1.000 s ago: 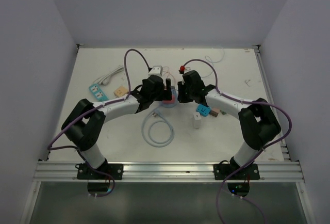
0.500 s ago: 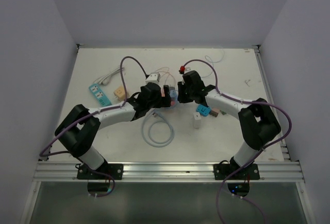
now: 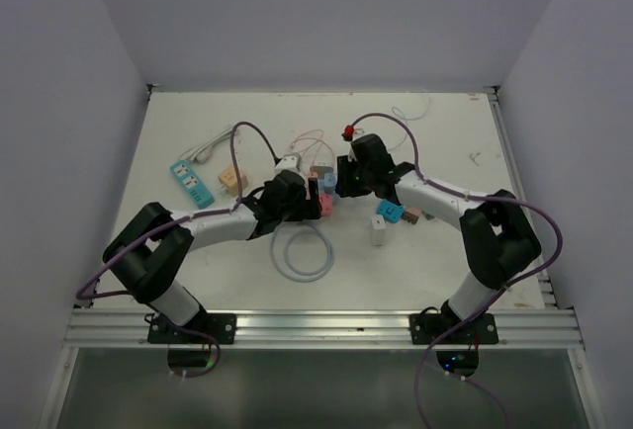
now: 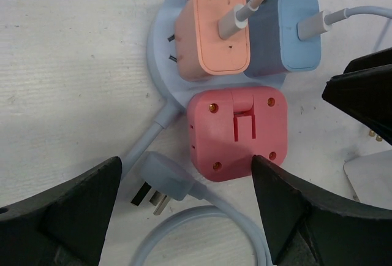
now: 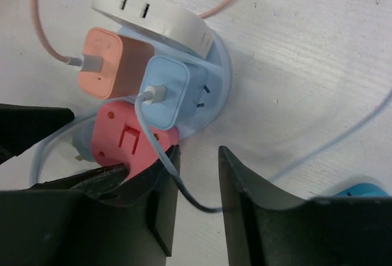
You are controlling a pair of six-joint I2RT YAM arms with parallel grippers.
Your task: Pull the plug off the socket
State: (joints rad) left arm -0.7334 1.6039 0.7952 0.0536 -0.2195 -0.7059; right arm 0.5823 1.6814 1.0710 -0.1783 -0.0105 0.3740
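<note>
A round pale blue socket hub lies mid-table, also in the top view. It carries an orange plug, a light blue plug and a white adapter. A red plug sits at the hub's near edge; I cannot tell whether it is seated. My left gripper is open, with the red plug between its wide-apart fingers and untouched. My right gripper is open beside the hub. Its left finger is clear of the red plug, and a thin cable crosses the gap.
The hub's own pale blue pronged plug and its coiled cable lie just in front. A teal power strip and a beige socket are at the left. A blue adapter and a white cube are at the right.
My left gripper has drawn back towards the near side and now looks down on the red plug. The white adapter and hub have shifted nearer. The right arm has barely moved.
</note>
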